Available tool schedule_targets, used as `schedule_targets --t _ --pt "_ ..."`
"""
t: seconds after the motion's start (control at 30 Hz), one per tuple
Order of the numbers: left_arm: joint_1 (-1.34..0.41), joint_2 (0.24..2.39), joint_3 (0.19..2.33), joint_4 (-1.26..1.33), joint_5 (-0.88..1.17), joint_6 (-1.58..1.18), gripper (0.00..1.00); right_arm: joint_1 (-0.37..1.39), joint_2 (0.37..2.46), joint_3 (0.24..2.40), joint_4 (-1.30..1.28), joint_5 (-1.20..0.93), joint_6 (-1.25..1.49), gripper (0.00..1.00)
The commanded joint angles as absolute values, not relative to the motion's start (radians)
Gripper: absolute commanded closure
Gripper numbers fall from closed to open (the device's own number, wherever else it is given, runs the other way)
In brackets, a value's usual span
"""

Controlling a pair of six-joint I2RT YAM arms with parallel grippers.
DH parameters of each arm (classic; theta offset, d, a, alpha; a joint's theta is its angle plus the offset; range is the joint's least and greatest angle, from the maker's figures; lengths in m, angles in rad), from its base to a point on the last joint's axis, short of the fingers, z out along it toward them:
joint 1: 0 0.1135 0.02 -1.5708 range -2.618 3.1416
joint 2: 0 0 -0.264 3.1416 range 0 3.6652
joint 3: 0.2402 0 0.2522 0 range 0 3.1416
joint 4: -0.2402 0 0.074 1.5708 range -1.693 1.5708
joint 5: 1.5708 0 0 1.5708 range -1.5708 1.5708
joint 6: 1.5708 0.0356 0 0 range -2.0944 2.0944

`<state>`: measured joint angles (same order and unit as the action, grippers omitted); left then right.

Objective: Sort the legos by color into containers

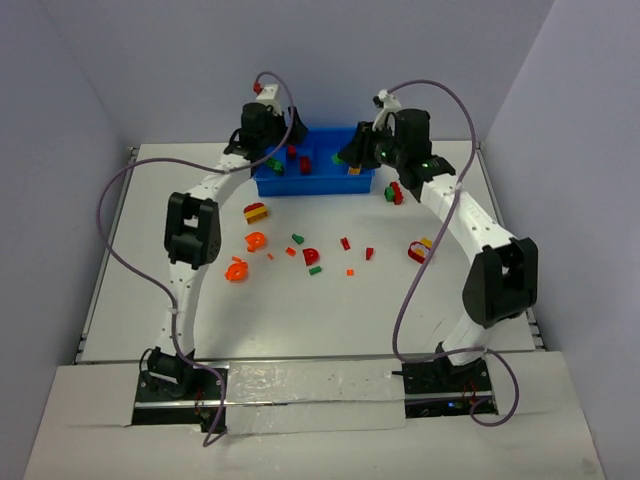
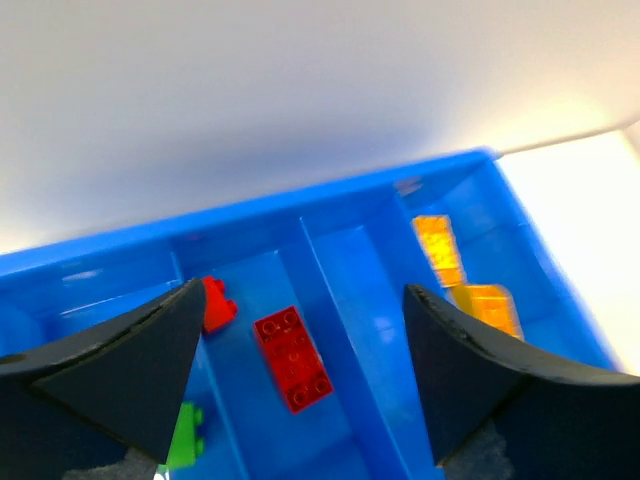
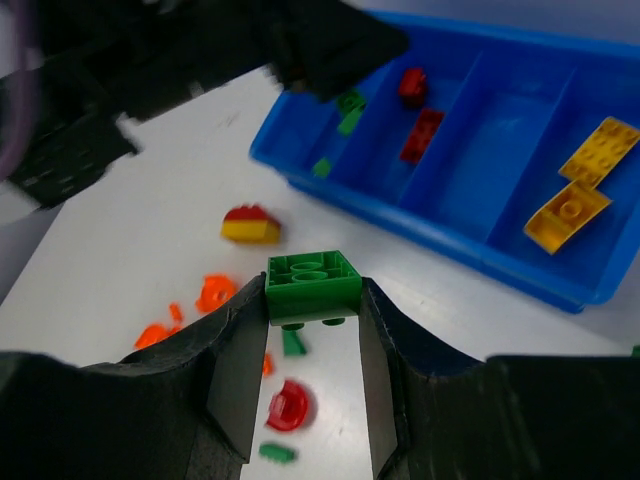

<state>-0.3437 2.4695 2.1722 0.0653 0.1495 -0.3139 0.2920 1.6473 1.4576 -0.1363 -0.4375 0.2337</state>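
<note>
A few legos point(image 3: 420, 130) lie sorted in the blue tray point(image 3: 470, 245): green, then red, then yellow at the far end. Many more wait on the table point(image 1: 300, 320). My left pincer point(image 2: 303, 300) hangs wide open over the tray, holding nothing. My right pincer point(image 3: 313, 325) squeezes a green block point(image 3: 313, 283) near the tray, bumps down. It looks almost square. The tray's long side runs left to right.

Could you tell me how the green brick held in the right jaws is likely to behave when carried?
The green brick looks like hard moulded plastic, so it is probably stiff and light for its size. The right gripper pinches only its smooth side walls, so it might slip or pivot if jolted. Being blocky, it should not roll once dropped.
</note>
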Motion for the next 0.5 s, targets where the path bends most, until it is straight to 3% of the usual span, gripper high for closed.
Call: schedule_targets --t 0.0,0.2,0.47 --pt "-0.215 2.186 2.134 0.079 0.259 -0.421 0.08 0.367 1.774 1.603 0.005 -0.219 0.279 1.0" --pt "-0.078 1.872 1.871 0.003 0.322 -0.37 0.01 0.495 2.002 1.796 0.139 -0.072 0.23 1.0" --pt "0.123 1.62 1.545 -0.086 0.45 -0.39 0.01 0.586 2.291 1.962 0.402 0.027 0.193 1.0"
